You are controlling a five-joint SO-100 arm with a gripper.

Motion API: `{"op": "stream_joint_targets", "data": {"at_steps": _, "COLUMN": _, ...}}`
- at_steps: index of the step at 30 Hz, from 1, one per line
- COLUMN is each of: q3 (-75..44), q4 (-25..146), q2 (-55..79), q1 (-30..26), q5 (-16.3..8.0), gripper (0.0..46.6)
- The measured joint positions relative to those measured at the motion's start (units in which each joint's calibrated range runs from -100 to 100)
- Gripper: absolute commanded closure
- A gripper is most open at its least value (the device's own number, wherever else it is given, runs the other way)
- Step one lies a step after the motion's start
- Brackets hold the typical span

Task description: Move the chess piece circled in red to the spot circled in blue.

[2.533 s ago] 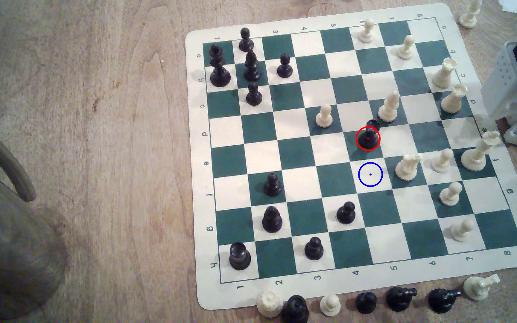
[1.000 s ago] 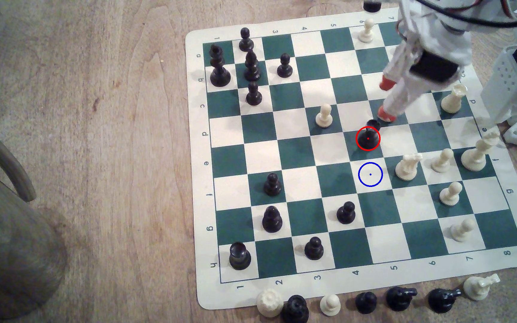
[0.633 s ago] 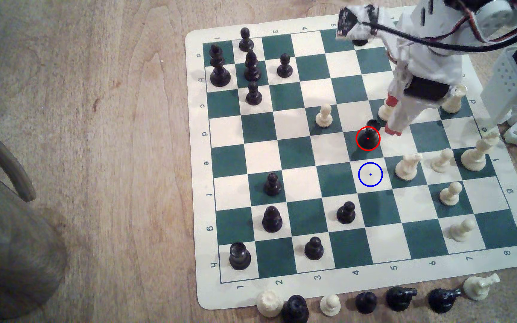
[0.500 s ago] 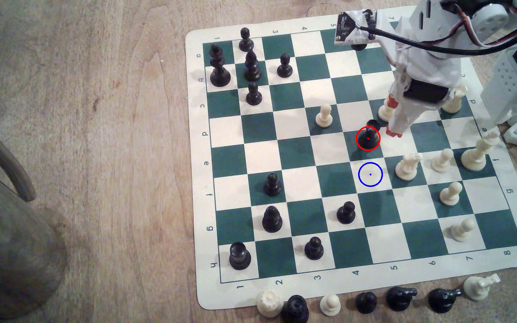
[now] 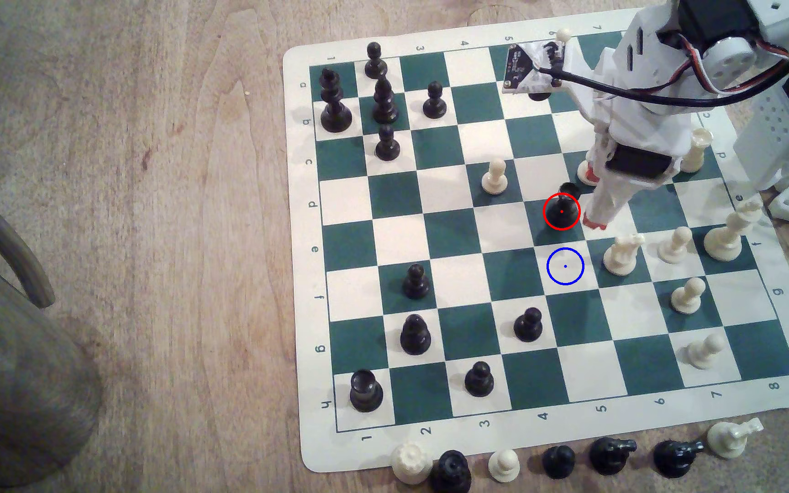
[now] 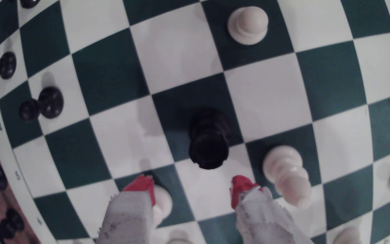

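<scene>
Gripper (image 6: 191, 191) spread wide, holding nothing, red fingertips (image 6: 241, 187) short of black rook (image 6: 209, 138); rook stands upright on red-ringed green square (image 5: 562, 211). White bishop (image 6: 285, 173) just beside one fingertip, white knight (image 6: 162, 201) under other: likely risk, closing jaws clip either. Blue-ringed white square (image 5: 565, 266) at 6 o'clock from rook, exterior view, vacant. No containers visible.

Green-and-cream checked board (image 5: 449, 227), glossy black chess piece (image 5: 562, 211), seemingly red-tipped white fingers (image 6: 242, 187).
</scene>
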Motion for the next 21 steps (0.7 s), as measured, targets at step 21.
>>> {"op": "stream_joint_targets", "data": {"at_steps": 21, "q3": 2.44, "q4": -7.65, "q2": 2.26, "q1": 0.66, "q5": -0.39, "gripper": 29.0}}
